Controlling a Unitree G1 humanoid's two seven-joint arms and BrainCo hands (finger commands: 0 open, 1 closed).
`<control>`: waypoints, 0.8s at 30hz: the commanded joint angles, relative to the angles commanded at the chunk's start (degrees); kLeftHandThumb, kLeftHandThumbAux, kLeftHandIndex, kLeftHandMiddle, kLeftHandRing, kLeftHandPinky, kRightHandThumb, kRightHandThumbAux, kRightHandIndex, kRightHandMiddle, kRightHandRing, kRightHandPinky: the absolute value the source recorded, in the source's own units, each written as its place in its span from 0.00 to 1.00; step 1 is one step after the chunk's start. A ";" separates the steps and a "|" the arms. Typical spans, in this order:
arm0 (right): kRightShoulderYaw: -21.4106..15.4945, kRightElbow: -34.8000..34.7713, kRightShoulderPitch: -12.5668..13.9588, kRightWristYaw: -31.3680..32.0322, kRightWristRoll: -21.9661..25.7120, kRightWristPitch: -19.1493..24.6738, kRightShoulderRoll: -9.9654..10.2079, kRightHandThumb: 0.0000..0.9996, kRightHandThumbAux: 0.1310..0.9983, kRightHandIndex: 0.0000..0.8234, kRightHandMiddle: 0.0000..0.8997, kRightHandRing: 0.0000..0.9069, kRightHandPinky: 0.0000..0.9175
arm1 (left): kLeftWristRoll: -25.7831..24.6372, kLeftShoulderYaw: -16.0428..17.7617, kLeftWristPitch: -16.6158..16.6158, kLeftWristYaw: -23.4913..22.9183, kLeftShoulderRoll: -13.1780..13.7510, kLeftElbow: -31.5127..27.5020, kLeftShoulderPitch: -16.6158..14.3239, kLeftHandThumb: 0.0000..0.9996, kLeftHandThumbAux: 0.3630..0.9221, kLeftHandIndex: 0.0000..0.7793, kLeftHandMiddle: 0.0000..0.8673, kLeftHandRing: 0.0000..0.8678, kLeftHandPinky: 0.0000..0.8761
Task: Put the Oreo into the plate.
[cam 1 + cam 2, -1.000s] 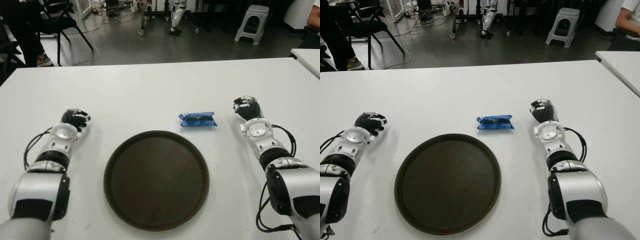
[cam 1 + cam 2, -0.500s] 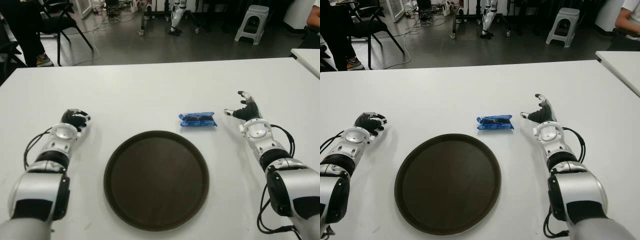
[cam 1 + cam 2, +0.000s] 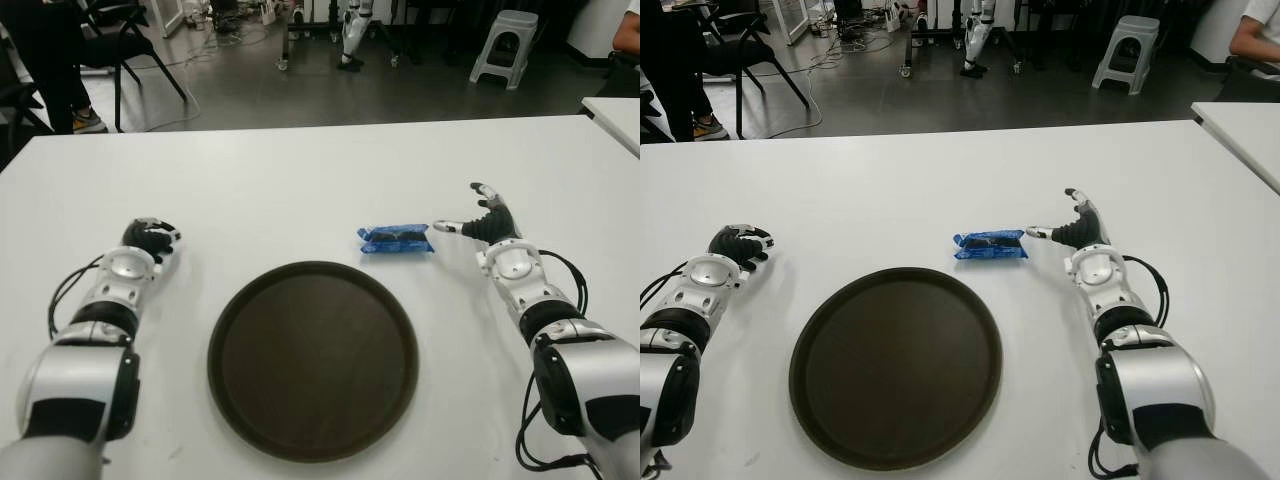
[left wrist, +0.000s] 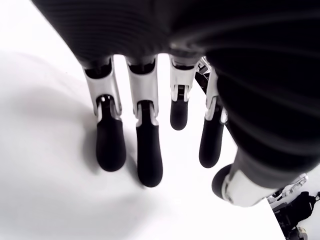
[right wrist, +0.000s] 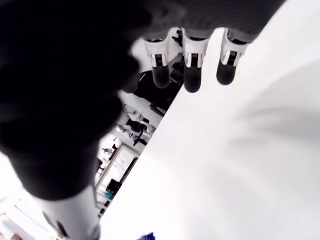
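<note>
A blue Oreo packet [image 3: 396, 239] lies flat on the white table [image 3: 300, 190], just beyond the far right rim of the round dark plate [image 3: 312, 358]. My right hand [image 3: 470, 222] is right of the packet, fingers spread, thumb tip [image 3: 441, 228] a short gap from the packet's right end. It holds nothing. My left hand [image 3: 150, 238] shows at the table's left, well left of the plate, fingers curled with nothing in them.
A second white table's corner [image 3: 612, 110] stands at the far right. Beyond the table's far edge are chairs [image 3: 120, 50], a grey stool [image 3: 503, 45] and a seated person's legs [image 3: 45, 60] on the dark floor.
My right hand has uncurled from a fist to spread fingers and its thumb has reached left toward the packet. The packet, plate and left hand have not moved.
</note>
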 joint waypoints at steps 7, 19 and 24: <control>4.60 -0.22 -0.38 -0.59 -4.38 -0.82 -0.53 0.00 0.74 0.03 0.05 0.06 0.05 | -0.16 0.20 0.10 -0.20 -0.09 0.13 -0.05 0.67 0.65 0.51 0.19 0.23 0.26; 7.74 -1.46 -1.55 0.80 -6.41 -4.08 -1.49 0.00 0.65 0.00 0.06 0.06 0.05 | -0.01 0.14 0.80 0.15 -0.48 0.08 -0.34 0.67 0.65 0.51 0.16 0.20 0.20; 8.70 -2.24 -2.32 1.50 -6.98 -5.82 -2.39 0.00 0.67 0.00 0.06 0.07 0.09 | -0.01 0.14 0.90 0.44 -0.64 0.02 -0.38 0.67 0.65 0.51 0.16 0.20 0.21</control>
